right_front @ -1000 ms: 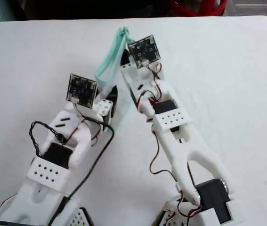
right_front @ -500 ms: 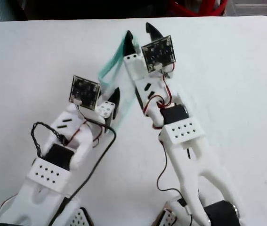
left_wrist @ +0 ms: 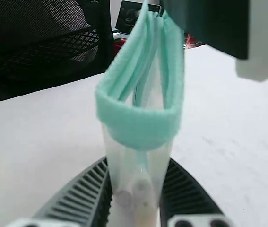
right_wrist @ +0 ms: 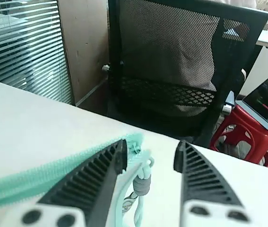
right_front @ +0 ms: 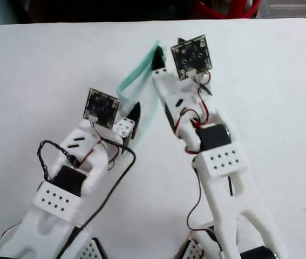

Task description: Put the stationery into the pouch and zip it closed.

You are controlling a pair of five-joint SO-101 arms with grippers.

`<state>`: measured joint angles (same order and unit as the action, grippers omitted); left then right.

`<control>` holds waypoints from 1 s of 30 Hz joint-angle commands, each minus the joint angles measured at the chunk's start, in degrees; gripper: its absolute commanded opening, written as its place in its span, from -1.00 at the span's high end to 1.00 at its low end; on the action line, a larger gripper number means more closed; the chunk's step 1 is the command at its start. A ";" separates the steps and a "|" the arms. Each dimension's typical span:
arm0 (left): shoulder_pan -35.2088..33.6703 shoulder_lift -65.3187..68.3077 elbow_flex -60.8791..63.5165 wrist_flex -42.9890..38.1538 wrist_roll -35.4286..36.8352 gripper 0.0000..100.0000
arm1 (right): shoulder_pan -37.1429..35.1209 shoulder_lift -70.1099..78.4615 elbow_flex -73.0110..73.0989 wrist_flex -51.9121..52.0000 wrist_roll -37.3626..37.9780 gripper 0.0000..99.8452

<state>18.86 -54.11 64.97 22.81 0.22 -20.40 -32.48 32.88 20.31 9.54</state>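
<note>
- So, nearest the arm bases, the left gripper (left_wrist: 136,191) had its ribbed jaws pressed in on the bottom of the pouch (left_wrist: 138,118), one on each side, pinching it upright.
- Through the clear plastic between those jaws I could see a few pale rounded bits of stationery (left_wrist: 141,187) already inside. Couldn't tell what they were exactly.
- Above the pinch, the pouch's teal zipper band (left_wrist: 124,127) curved round in a loop at the near end, so the mouth looked open there. The two teal strips ran closer together toward the far end.
- From the high view, the pouch sat between the two arms, running diagonally away from the left gripper toward the right one over the white table (right_front: 45,59).
- At that far end, the right gripper (right_wrist: 150,151) had its jaws spread apart and wasn't gripping anything. The teal zipper edge lay right beside one finger (right_wrist: 96,172), and a small greyish zipper pull (right_wrist: 142,182) dangled in the gap between the two fingers.
- Farther back past the table edge were a black mesh chair (right_wrist: 171,61), a red stool (right_wrist: 252,127) and window blinds (right_wrist: 20,42).
</note>
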 commanded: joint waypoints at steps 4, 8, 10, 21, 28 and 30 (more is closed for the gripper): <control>-4.79 0.75 -9.41 8.88 -4.31 0.78 | 7.52 -2.86 -0.62 10.59 2.20 0.58; -6.02 0.84 -15.91 15.12 -5.19 0.78 | 9.63 -5.58 -0.53 19.65 11.08 0.58; -5.32 0.84 -17.41 16.97 -7.47 0.78 | 9.45 -7.08 -0.53 24.13 13.19 0.58; 0.22 10.68 -28.84 29.01 -14.68 0.78 | 3.21 -18.95 15.56 18.15 13.10 0.58; 0.31 11.12 -29.71 31.21 -14.42 0.78 | 3.12 -19.91 31.12 -5.41 7.03 0.58; 0.48 11.21 -29.63 31.47 -14.42 0.78 | 3.12 -16.75 32.09 -11.03 4.92 0.58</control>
<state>18.07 -43.12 38.24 53.76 -14.11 -17.05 -51.38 64.26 18.29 16.92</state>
